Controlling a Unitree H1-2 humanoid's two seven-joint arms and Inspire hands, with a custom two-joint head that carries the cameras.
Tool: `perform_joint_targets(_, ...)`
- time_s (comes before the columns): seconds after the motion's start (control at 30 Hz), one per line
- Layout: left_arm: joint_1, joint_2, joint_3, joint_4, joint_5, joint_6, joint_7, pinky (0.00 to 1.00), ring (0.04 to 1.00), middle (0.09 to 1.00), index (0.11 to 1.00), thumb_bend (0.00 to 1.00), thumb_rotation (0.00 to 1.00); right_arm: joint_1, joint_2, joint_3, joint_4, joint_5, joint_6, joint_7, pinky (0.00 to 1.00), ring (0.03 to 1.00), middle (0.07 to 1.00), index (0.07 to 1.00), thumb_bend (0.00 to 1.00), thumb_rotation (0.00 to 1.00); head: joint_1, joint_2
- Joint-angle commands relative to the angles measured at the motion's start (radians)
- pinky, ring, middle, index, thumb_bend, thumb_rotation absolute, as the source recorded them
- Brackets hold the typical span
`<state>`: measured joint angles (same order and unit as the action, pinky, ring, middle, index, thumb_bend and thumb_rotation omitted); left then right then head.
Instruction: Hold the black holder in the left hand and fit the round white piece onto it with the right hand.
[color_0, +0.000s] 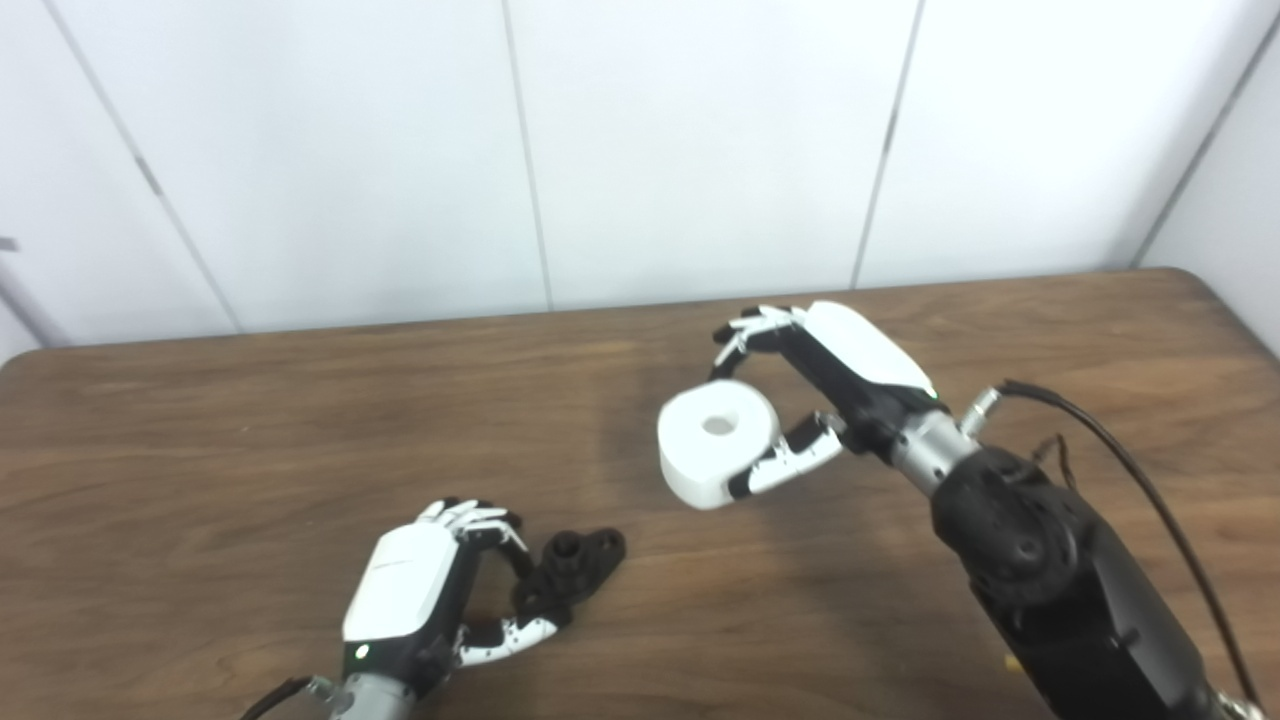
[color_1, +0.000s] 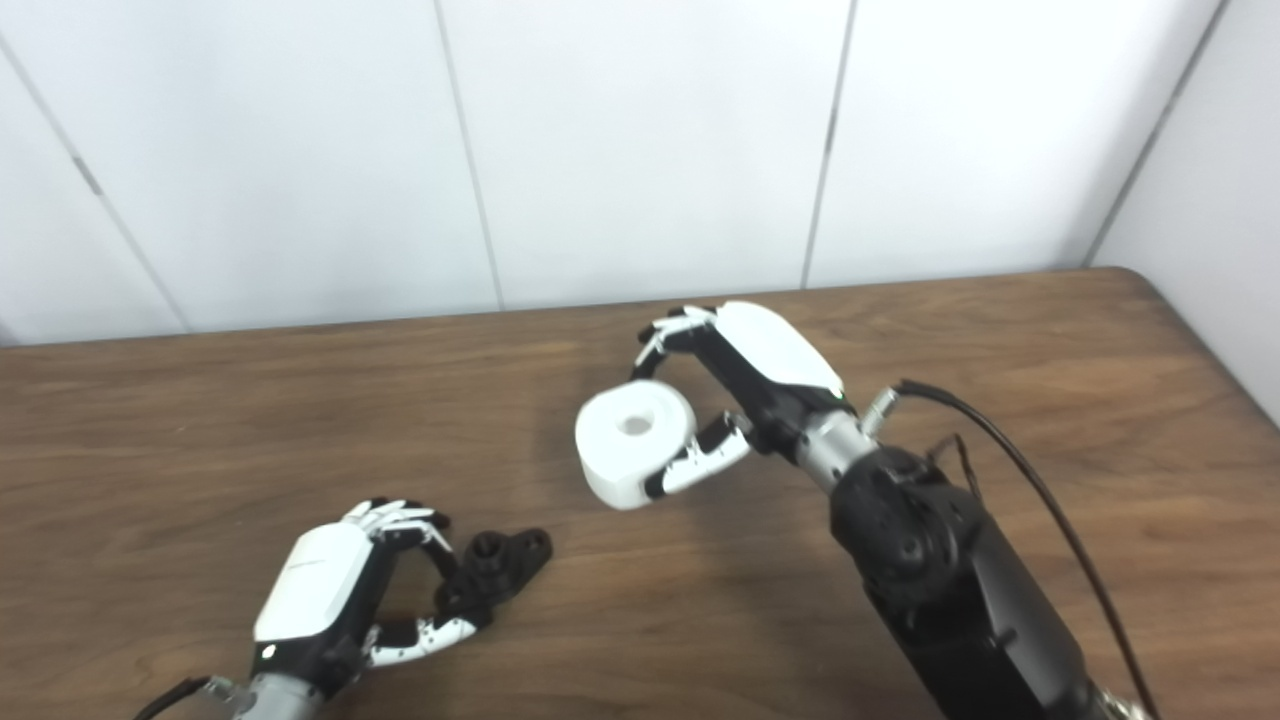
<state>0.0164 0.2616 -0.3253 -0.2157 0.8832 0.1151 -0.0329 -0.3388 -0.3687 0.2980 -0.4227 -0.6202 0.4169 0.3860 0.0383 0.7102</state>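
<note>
left hand (color_0: 420, 585) pinches black holder (color_0: 572, 568); right hand (color_0: 820, 375) (raised) grips round white piece (color_0: 715, 440)

The big brown wooden table (color_0: 250, 430) has dark wavy lines in the wood. Its far edge runs along a white wall, and its far right corner is round. A small black plastic holder (color_0: 572, 570) sits on the table, near the front and a bit to the left. It has a round knob on top and a flat end with small holes. The left hand (color_0: 420, 590) touches its near end.
</note>
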Motion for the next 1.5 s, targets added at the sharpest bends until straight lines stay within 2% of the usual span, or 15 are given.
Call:
perform_joint_targets(0.0,0.017,-0.012,-0.034,0.039,0.025,0.013,-0.035,0.93,0.852,0.753,0.484,0.52,0.05,-0.023,0.005,-0.005,-0.05,0.001,-0.04,-0.004,0.97,0.928,0.828,0.482,0.53,0.14,0.01,0.001)
perform_joint_targets(0.2,0.013,-0.03,-0.048,0.05,0.041,0.024,-0.026,0.94,0.855,0.759,0.484,0.52,0.05,-0.021,0.048,0.015,-0.063,0.011,-0.048,0.003,0.97,0.935,0.832,0.482,0.53,0.14,0.051,0.004)
perform_joint_targets(0.63,0.005,-0.029,-0.062,0.055,0.049,0.037,-0.02,0.93,0.856,0.761,0.484,0.52,0.05,-0.041,0.15,0.054,-0.037,-0.006,-0.076,-0.006,1.0,0.94,0.83,0.483,0.53,0.14,0.063,0.01)
perform_joint_targets(0.9,0.003,-0.03,-0.065,0.06,0.043,0.038,-0.018,0.93,0.856,0.761,0.484,0.52,0.05,-0.046,0.193,0.061,-0.051,-0.017,-0.059,0.0,1.0,0.944,0.838,0.483,0.52,0.14,0.072,0.013)
perform_joint_targets(1.47,0.001,-0.033,-0.068,0.06,0.043,0.042,-0.013,0.93,0.857,0.763,0.484,0.52,0.05,-0.022,0.204,0.062,-0.005,-0.014,-0.081,-0.012,1.0,0.951,0.835,0.483,0.53,0.14,0.072,0.014)
